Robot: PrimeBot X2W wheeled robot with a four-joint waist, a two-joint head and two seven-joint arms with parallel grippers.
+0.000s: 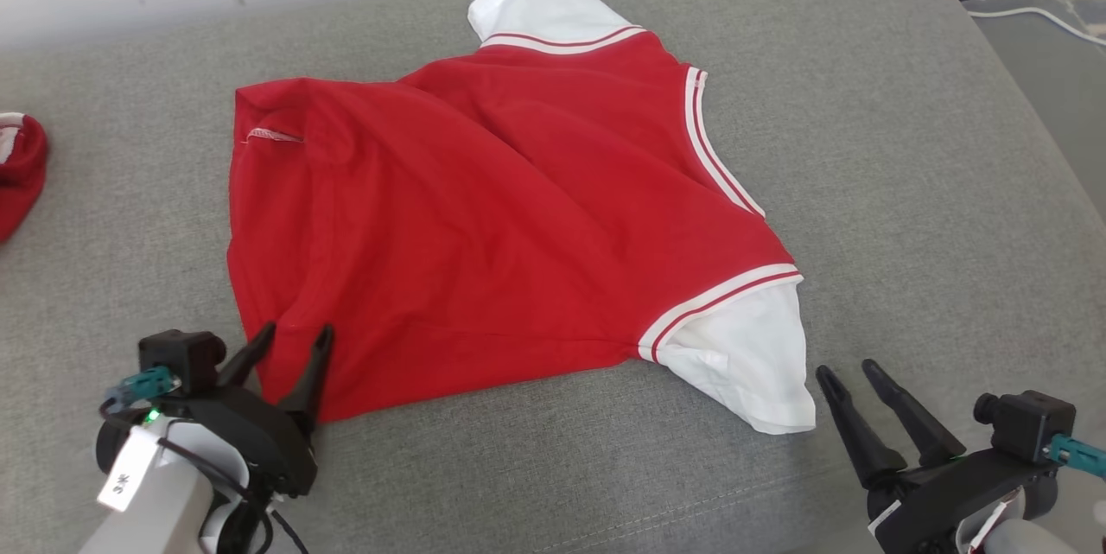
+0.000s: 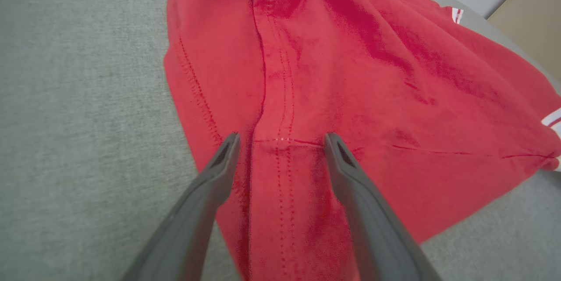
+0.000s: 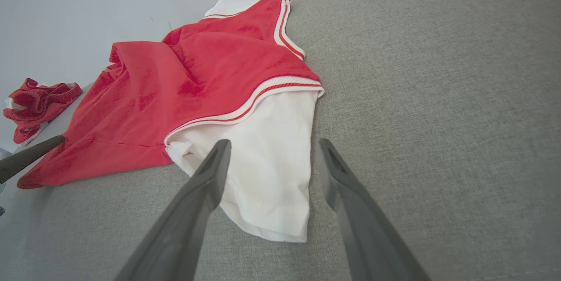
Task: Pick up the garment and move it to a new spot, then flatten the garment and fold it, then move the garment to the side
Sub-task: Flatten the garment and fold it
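Where the head view begins at its bottom edge, the left gripper (image 1: 296, 329) sits at about 7 o'clock with its jaws parted and nothing pinched between them. Its two dark fingers point over the near hem corner of the garment (image 1: 484, 226); whether their tips touch the cloth I cannot tell. A white paper tag (image 1: 121, 472) hangs at that arm's wrist. In the left wrist view a stitched seam (image 2: 280, 97) runs up between the spread fingers. At about 5 o'clock the right gripper (image 1: 845, 368) likewise has its jaws apart and empty, low over the grey cushion (image 1: 933, 191) and just beside the near sleeve (image 1: 752, 364), which is white, lies flat and points toward 5 o'clock. A red-and-white striped band (image 1: 717, 299) joins that sleeve to the red body. The garment itself is spread across the middle of the cushion, mostly flat but rumpled, with soft ridges running from 10 o'clock to 4 o'clock and its hem side turned toward 9 o'clock. A striped neckline trim (image 1: 713, 148) runs along its edge at 2 o'clock. Farther off, the far sleeve (image 1: 536, 9), also white, points toward 12 o'clock. At 9 o'clock, well apart from the garment, a second red cloth (image 1: 19, 165) lies bunched on the cushion. Beyond the cushion at 1 o'clock a white cable (image 1: 1028, 14) trails over the floor (image 1: 1054, 79).
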